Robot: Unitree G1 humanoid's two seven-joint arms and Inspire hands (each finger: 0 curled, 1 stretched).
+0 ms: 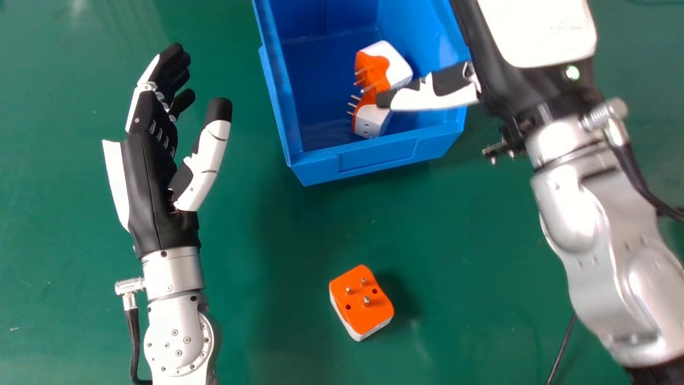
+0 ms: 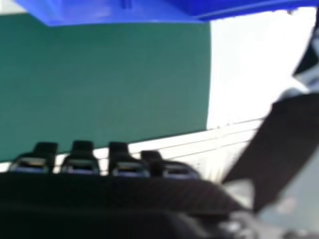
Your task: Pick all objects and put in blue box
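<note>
From my seat I look down on a green worktop (image 1: 256,230), smooth and a little shiny, with pale glare near its far left part and a few faint pale specks toward the near left. One plug (image 1: 363,302) lies on it, nearer me than the box (image 1: 377,158), orange face up with its metal pins standing, a soft shadow beside it. The blue box sits farther out on the same surface, and on its floor I see two more plugs, an upper one (image 1: 393,61) and a lower one (image 1: 371,120), white and orange, close together with pins toward the left. My right hand (image 1: 534,32) is over the box's right side, thumb stretched above the plugs; I can't tell whether it touches them. In the right hand view its fingers (image 2: 82,154) are open, holding nothing. My left hand (image 1: 152,176) is left of the box, fingers loosely open and thumb apart. A dark cable (image 1: 564,347) runs at the lower right. In the right hand view the green ends at a straight edge, and beyond lies a glaring white area (image 2: 244,64) with thin parallel lines; I can't make out what it is.
</note>
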